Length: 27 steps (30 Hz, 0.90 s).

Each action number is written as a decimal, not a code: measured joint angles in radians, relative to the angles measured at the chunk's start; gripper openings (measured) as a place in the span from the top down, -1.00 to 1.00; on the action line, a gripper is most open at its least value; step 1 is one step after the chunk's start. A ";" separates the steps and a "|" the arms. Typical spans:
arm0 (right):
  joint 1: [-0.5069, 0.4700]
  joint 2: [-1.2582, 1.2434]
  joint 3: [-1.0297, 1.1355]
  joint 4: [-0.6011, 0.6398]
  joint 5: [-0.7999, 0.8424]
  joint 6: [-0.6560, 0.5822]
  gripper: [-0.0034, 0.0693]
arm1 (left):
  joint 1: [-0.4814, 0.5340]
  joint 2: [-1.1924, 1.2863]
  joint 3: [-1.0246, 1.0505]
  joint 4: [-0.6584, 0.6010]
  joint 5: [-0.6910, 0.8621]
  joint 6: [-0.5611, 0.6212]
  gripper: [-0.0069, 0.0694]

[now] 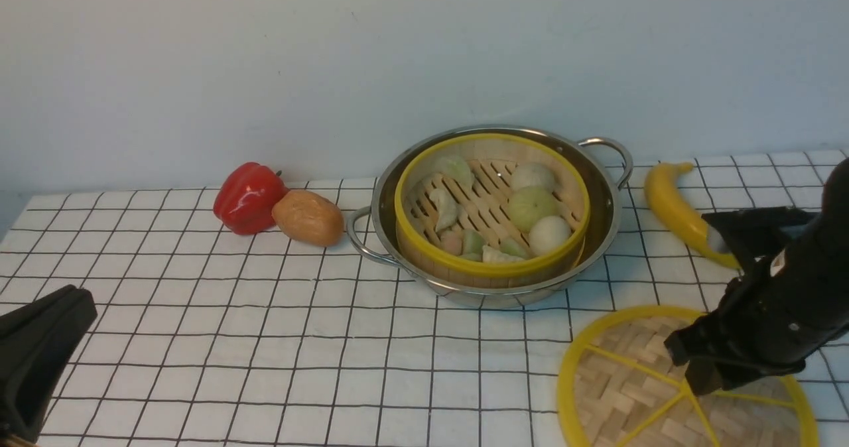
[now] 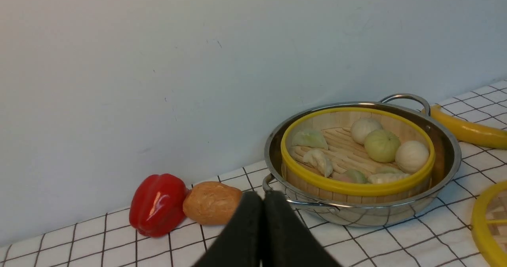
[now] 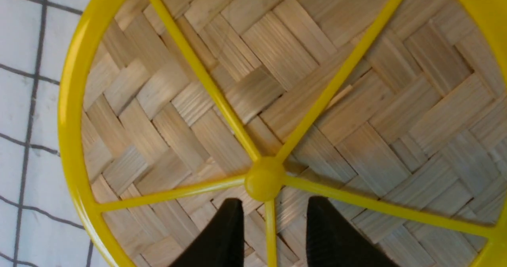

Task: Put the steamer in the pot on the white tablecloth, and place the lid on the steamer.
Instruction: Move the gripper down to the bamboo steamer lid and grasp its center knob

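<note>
Front view first: the steamer (image 1: 491, 269) sits inside the pot (image 1: 492, 297), its yellow rim level and a narrow gap of steel showing round it. Pale buns and green-tinged dumplings lie on its slatted floor, and it is uncovered. The pot stands on the white tablecloth (image 1: 265, 341) towards the back, near the wall, with one looped handle pointing to the robot's left and the other to the far right.

The lid (image 1: 620, 384) lies flat on the cloth in the near right corner, well apart from the pot. The right gripper (image 3: 271, 235) hangs over it. From the right wrist view I can see its two black fingers (image 3: 225, 239) standing apart, just beside the small yellow centre knob, with one yellow spoke running through the gap between them. They are not clamped on anything.

The left gripper (image 2: 263, 227) is raised high at the near left edge of the cloth, its jaws pressed together and empty.

A banana (image 1: 673, 211) lies just right of the pot. A red pepper (image 1: 249, 197) and a brown bread roll (image 1: 308, 217) touch each other on the pot's left.
</note>
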<state>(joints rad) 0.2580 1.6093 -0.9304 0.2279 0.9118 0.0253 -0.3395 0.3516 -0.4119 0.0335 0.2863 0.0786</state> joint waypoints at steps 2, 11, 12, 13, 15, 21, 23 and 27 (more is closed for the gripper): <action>0.000 0.005 0.000 0.004 -0.009 0.000 0.24 | 0.000 0.000 0.000 0.000 0.001 0.000 0.84; 0.000 0.006 -0.001 0.031 -0.017 -0.007 0.24 | 0.000 0.000 0.000 0.000 0.001 0.000 0.84; 0.000 0.014 -0.002 0.032 -0.020 -0.007 0.24 | 0.000 0.000 0.000 0.000 0.001 0.004 0.84; 0.000 0.019 -0.002 0.032 -0.023 -0.007 0.24 | 0.000 0.000 0.000 0.000 0.001 0.005 0.84; 0.000 0.036 -0.002 0.032 -0.026 -0.010 0.24 | 0.000 0.000 0.000 0.000 0.002 0.009 0.84; 0.000 0.071 -0.002 0.032 -0.050 -0.015 0.26 | 0.000 0.000 0.000 0.000 0.002 0.011 0.84; 0.000 0.071 -0.002 0.034 -0.060 -0.016 0.31 | 0.000 0.000 0.000 0.000 0.002 0.011 0.84; 0.000 0.071 -0.004 0.036 -0.060 -0.019 0.50 | 0.000 0.000 0.000 0.000 0.002 0.011 0.84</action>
<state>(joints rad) 0.2580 1.6800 -0.9340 0.2635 0.8517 0.0064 -0.3395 0.3516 -0.4119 0.0335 0.2882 0.0893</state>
